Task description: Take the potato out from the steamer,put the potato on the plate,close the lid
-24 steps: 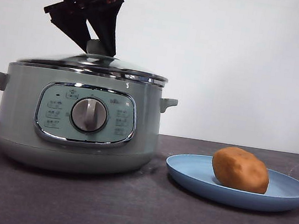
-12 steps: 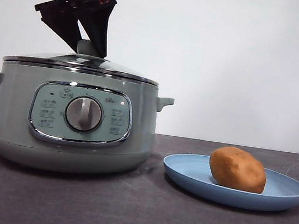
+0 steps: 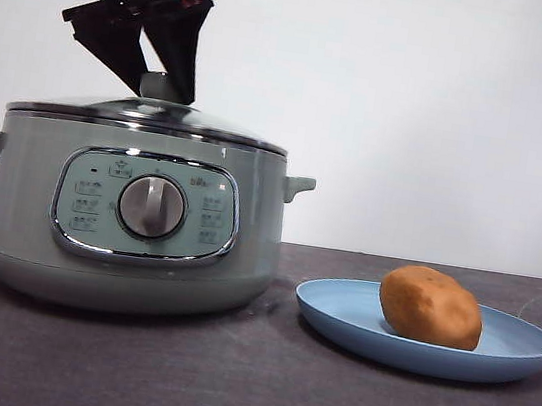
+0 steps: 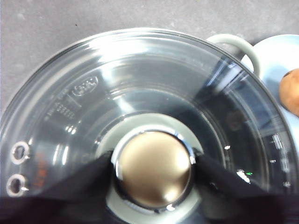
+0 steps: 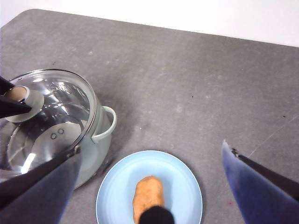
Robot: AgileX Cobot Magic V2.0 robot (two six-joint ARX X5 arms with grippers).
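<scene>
left gripper point(image 3: 162, 82) is opening around the knob of the lid point(image 3: 147, 115), which sits on the steamer point(image 3: 138, 215) at the table's left side. right gripper point(image 5: 149, 186) hangs spread wide and empty above the plate point(image 3: 513, 348), where the potato point(image 3: 431, 306) rests. likely risk: letting go while the lid sits slightly off its rim, so it slides or rattles.
</scene>
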